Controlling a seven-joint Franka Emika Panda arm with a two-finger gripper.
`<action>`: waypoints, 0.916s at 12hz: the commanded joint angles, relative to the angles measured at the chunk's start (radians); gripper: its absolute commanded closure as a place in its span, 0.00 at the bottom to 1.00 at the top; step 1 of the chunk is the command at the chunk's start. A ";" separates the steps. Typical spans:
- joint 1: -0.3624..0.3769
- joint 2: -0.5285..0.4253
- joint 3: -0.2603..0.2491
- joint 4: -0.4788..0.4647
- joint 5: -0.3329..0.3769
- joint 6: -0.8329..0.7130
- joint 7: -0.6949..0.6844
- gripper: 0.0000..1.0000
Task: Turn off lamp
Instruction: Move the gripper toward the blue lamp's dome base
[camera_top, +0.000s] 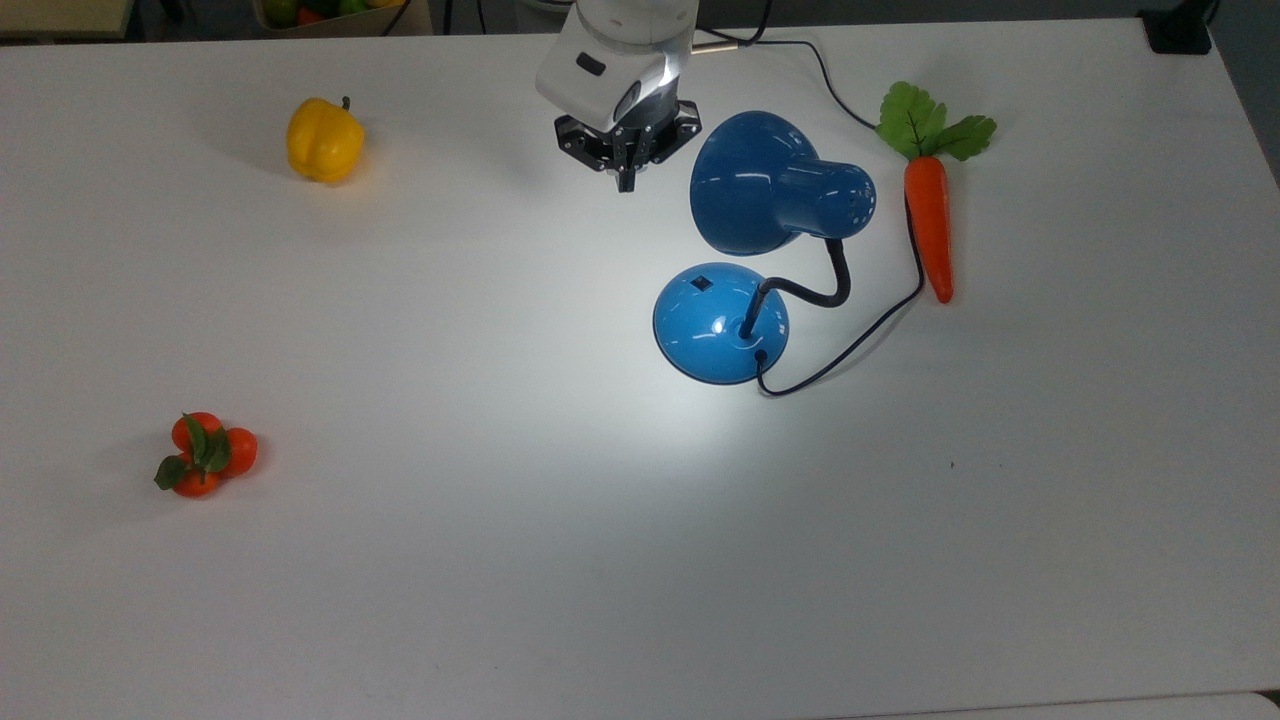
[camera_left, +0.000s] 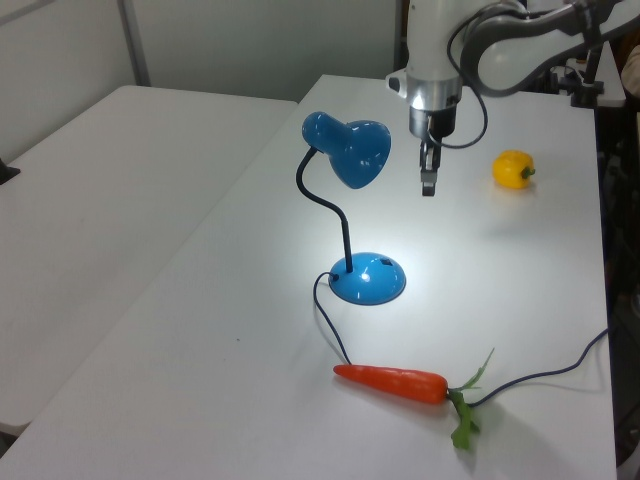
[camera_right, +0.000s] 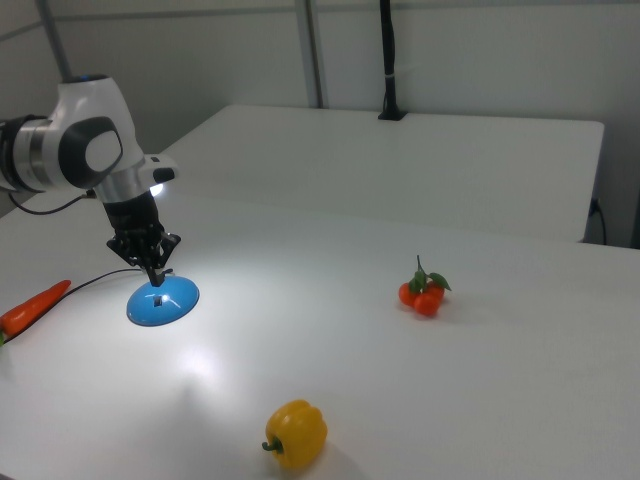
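Note:
The blue lamp stands on the white table, lit, throwing a bright patch around its round base. Its dome shade hangs on a black bendy neck. A small black switch sits on the base's upper left in the top view. My gripper hovers just left of the shade in the top view, pointing down, fingers shut and holding nothing. In the left view the gripper hangs right of the shade, above and beyond the base. In the right view the gripper shows just over the base.
A yellow pepper lies at the top view's upper left. A cluster of small orange fruits sits at its lower left. A carrot lies right of the lamp, with the dark cord looping beside it.

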 joint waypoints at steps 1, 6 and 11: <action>0.024 0.014 -0.005 -0.083 0.000 0.168 -0.078 1.00; 0.039 0.016 0.015 -0.209 -0.001 0.404 -0.152 1.00; 0.056 0.056 0.016 -0.226 -0.001 0.515 -0.173 1.00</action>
